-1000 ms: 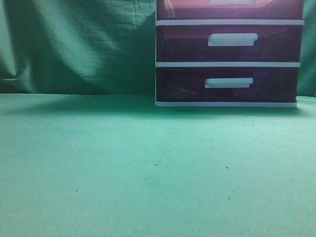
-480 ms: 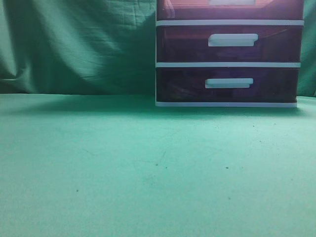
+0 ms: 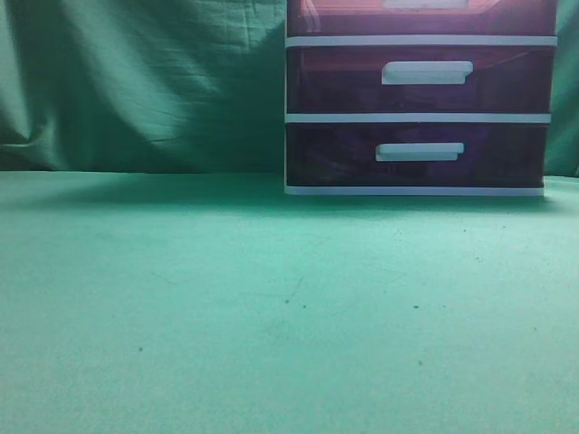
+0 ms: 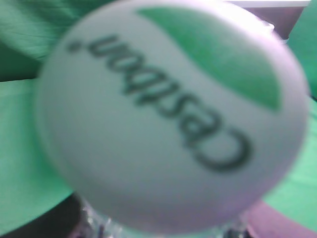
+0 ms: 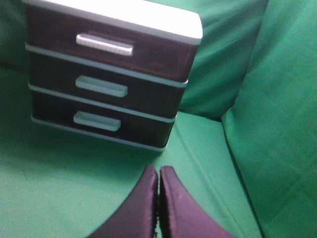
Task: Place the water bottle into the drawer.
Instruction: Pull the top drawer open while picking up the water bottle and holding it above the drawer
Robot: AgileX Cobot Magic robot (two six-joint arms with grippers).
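Observation:
The water bottle's white cap (image 4: 168,114), printed with a green leaf and dark letters, fills the left wrist view, blurred and very close. Clear plastic shows under it at the bottom edge, between dark and pinkish parts of my left gripper (image 4: 163,232), which seems shut on the water bottle. The drawer (image 5: 106,42) is the top one of the white-framed unit, reddish-brown with a white bar handle, and it is closed. Only its lower strip shows in the exterior view (image 3: 421,16). My right gripper (image 5: 159,171) is shut and empty, over the cloth in front of the unit.
Two like drawers (image 3: 421,80) (image 3: 418,155) sit below, both closed. Green cloth (image 3: 226,307) covers the table and hangs behind the unit. A raised green fold (image 5: 277,109) stands to the right of the unit. Neither arm shows in the exterior view.

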